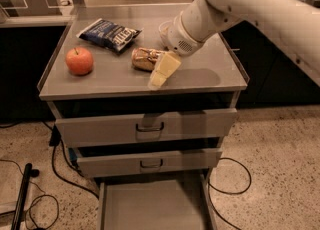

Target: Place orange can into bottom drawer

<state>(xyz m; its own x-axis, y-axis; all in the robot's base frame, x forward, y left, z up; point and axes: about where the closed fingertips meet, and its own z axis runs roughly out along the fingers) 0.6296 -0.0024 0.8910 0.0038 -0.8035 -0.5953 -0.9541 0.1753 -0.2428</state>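
Observation:
The orange can (144, 58) lies on its side near the middle of the cabinet top. My gripper (163, 71) hangs from the white arm coming in from the upper right. Its pale tip is just to the right of and in front of the can, close over the tabletop and partly overlapping the can's right end. The bottom drawer (150, 205) is pulled out at the foot of the cabinet, and its flat grey floor is bare.
A round orange-red apple (79, 60) sits at the left of the top. A dark blue chip bag (110, 34) lies behind the can. A white bowl (164, 27) is partly hidden by the arm. The two upper drawers (145, 126) are shut. Cables lie on the floor at both sides.

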